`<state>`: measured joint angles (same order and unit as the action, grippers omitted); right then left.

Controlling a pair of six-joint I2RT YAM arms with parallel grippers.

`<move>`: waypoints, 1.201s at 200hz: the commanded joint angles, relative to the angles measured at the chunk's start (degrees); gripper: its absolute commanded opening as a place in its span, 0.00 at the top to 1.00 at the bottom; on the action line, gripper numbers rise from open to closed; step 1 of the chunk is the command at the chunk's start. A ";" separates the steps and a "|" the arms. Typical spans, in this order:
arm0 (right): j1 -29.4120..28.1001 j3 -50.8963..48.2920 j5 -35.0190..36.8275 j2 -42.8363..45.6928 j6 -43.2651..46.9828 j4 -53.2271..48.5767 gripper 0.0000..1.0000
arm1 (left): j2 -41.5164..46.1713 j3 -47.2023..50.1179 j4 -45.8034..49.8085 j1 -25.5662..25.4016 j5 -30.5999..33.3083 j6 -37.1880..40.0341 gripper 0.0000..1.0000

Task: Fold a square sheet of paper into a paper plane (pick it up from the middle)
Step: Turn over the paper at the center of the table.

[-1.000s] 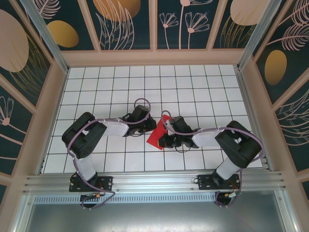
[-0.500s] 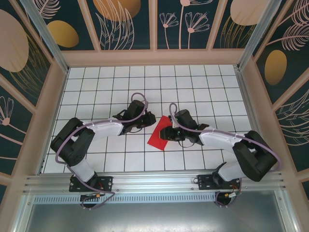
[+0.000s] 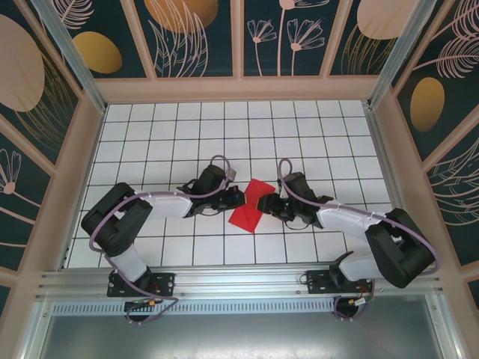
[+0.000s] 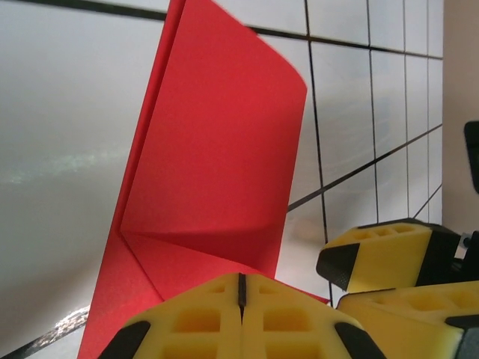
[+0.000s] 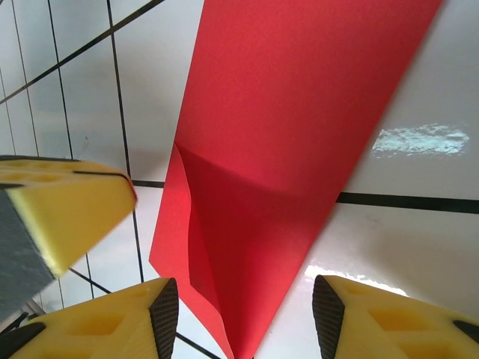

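Paper [image 4: 217,149] looked thin, limp; its folded edge suited pinching. Left end effector [image 4: 241,280] was closed beside it, right end effector [image 5: 243,318] open astride its tip.

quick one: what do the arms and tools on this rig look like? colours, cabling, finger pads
Left arm and right arm match: black joint housings, pale white-lilac link covers, a purple cable looping along each, and black bases on an aluminium rail. Left tool and right tool have yellow fingers with moulded pockets and black-edged tips.
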<state>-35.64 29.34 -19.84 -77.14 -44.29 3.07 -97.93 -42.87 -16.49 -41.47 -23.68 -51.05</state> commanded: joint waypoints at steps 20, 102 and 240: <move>-0.38 -0.17 -1.55 -3.62 -2.08 3.18 0.46 | -4.16 -2.98 0.24 -1.12 -1.83 1.08 0.94; -0.61 0.28 -2.92 -7.79 -2.62 6.54 0.48 | -6.75 -3.60 2.38 -1.71 -0.66 1.72 0.94; -0.44 0.80 -3.20 -7.71 -2.76 7.45 0.62 | -7.10 -3.63 2.49 -1.94 -0.61 1.60 0.94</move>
<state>-35.88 29.36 -22.20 -84.53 -46.92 8.80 -104.12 -45.45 -15.14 -43.07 -24.12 -50.41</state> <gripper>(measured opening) 0.381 0.063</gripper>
